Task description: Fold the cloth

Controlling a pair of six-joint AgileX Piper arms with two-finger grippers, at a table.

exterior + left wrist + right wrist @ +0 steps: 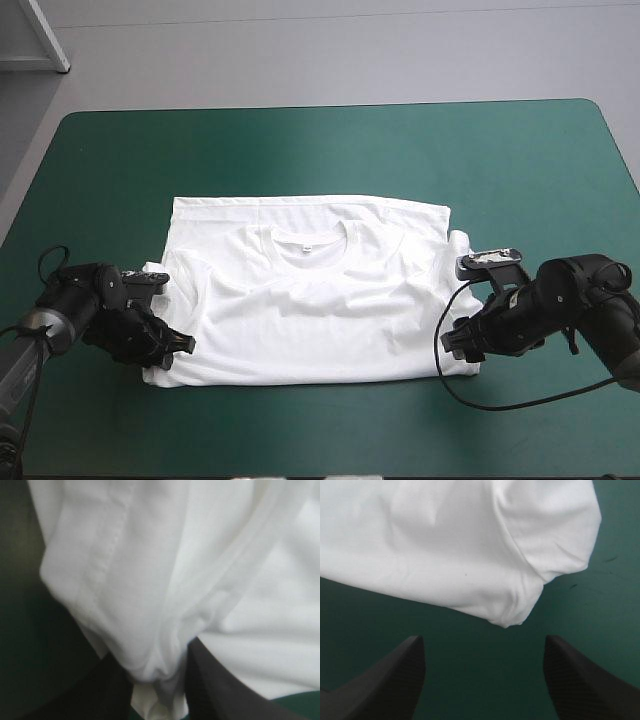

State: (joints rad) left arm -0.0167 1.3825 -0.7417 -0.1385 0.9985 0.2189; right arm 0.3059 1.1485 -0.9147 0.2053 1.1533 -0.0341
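White and spread flat, the T-shirt (pixel 310 300) lies at the middle of the teal-green cover (pixel 320 140), its wider span running left to right and its hem toward the far edge. We take its two near corners to be what the coming move turns on. At the near left corner, our left gripper (pixel 172 345) is all but closed, with a bunch of the white fabric pinched between its black fingers (pixel 210 685), so that side is in hand. At the near right corner (pixel 512 617), our right gripper (pixel 482 640) stands wide apart and holds nothing. That corner lies just ahead of the gap between its fingertips, nearly centred on it, flat on the cover and not yet between them. We judge that the right arm must advance along its own line to bring that corner between the fingers before an even lift and fold toward the far edge can begin.
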